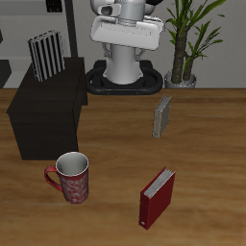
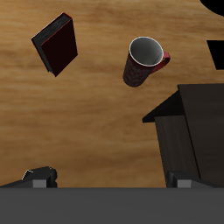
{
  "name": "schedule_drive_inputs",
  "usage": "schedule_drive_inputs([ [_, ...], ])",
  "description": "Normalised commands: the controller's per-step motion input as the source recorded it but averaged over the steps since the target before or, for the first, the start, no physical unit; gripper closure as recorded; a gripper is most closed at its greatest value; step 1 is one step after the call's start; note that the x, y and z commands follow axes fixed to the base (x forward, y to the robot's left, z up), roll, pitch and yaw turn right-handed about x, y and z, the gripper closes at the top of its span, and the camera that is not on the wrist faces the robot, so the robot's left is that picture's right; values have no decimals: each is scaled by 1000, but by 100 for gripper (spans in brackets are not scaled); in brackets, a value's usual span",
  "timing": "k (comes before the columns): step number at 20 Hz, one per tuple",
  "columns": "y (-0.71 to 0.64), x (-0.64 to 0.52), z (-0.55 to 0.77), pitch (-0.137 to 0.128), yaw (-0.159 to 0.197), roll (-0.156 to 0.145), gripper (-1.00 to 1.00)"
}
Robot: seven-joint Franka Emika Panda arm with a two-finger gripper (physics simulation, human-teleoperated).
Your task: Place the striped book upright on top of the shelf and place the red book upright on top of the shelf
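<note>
On shelf (image 1: 48, 101), striped book (image 1: 43, 56) upright, red book (image 1: 158, 198) (no readable writing) on table

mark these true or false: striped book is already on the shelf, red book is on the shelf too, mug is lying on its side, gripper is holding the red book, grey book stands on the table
1. The striped book stands upright on top of the shelf. True.
2. The red book is on the shelf too. False: it stands on the wooden table, away from the shelf.
3. The mug is lying on its side. False: it stands upright, opening upward, in front of the shelf.
4. The gripper holds the red book. False: the wrist view shows that book on the table, apart from the fingers; whether the jaws are open cannot be told.
5. The grey book stands on the table. True.
</note>
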Motion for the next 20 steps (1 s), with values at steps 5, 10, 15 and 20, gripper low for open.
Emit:
schedule_drive_inputs([
  [5,721,11,-133,-39,48,49,-100],
  [10,347,185,-199,70,-8,10,-100],
  [15,201,57,11,-20,37,12,-100],
  [20,227,300,172,-30,18,-1,-100],
])
